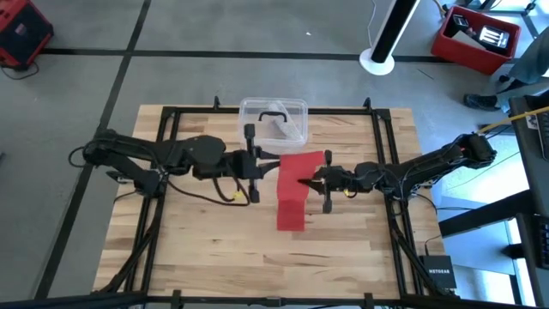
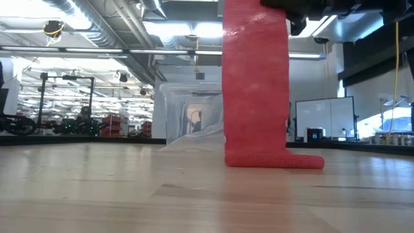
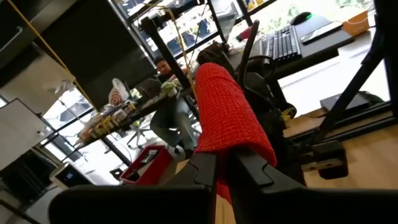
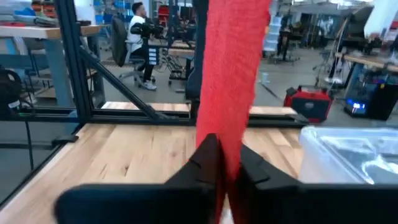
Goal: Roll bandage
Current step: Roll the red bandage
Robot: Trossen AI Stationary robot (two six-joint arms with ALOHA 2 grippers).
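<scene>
While my 2 grippers hold the bandage (image 1: 300, 184) up between them, I judge the rolling itself has not yet begun — this is the stage of stretching the strip out and getting it in hand. My left gripper (image 1: 255, 163) sits just left of centre in the high view, its fingers (image 3: 205, 169) pinched tight on the red fabric, which drapes over them in the left wrist view. My right gripper (image 1: 324, 183) faces it from just right of centre, its fingers (image 4: 208, 163) nipped together on the same band, which rises straight up between them in the right wrist view.

In the low view the bandage hangs as a flat red curtain from the top of the frame, right of centre, and its lower end lies folded on the table (image 2: 129, 194) at middle right. The clear plastic box (image 1: 273, 120) stands just behind it, upper centre of the high view.

Next, I think, 1 end must be turned over on itself to start a core. That calls for 1 gripper to keep tension while the other twists — the soft fabric could slip or bunch if I slacken.
</scene>
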